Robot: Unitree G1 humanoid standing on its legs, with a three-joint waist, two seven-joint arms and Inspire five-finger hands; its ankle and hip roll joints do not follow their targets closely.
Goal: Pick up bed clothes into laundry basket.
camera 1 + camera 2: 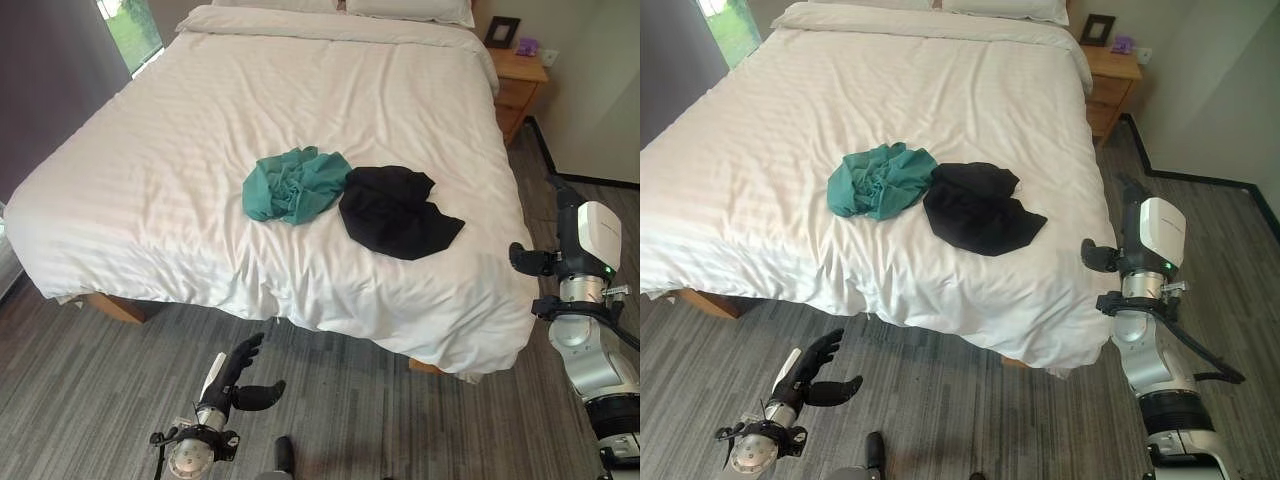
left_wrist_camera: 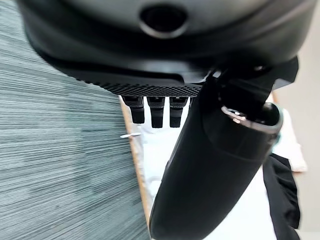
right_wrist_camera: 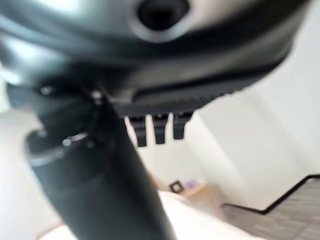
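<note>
A crumpled teal garment (image 1: 295, 185) and a black garment (image 1: 395, 210) lie side by side in the middle of the white bed (image 1: 200, 150), edges touching. My left hand (image 1: 232, 375) hangs low over the floor in front of the bed's foot, open, fingers (image 2: 156, 112) straight and holding nothing. Past them in the left wrist view are the bed's edge and the black garment (image 2: 282, 190). My right hand (image 1: 568, 225) is raised beside the bed's right side, open and empty, its fingers (image 3: 160, 127) straight. Both hands are well apart from the clothes.
A wooden nightstand (image 1: 520, 75) with a dark picture frame (image 1: 502, 32) stands at the bed's far right. Pillows (image 1: 410, 8) lie at the head. A window (image 1: 130, 30) is at the far left. Grey plank floor (image 1: 80, 380) runs along the bed's foot and right side.
</note>
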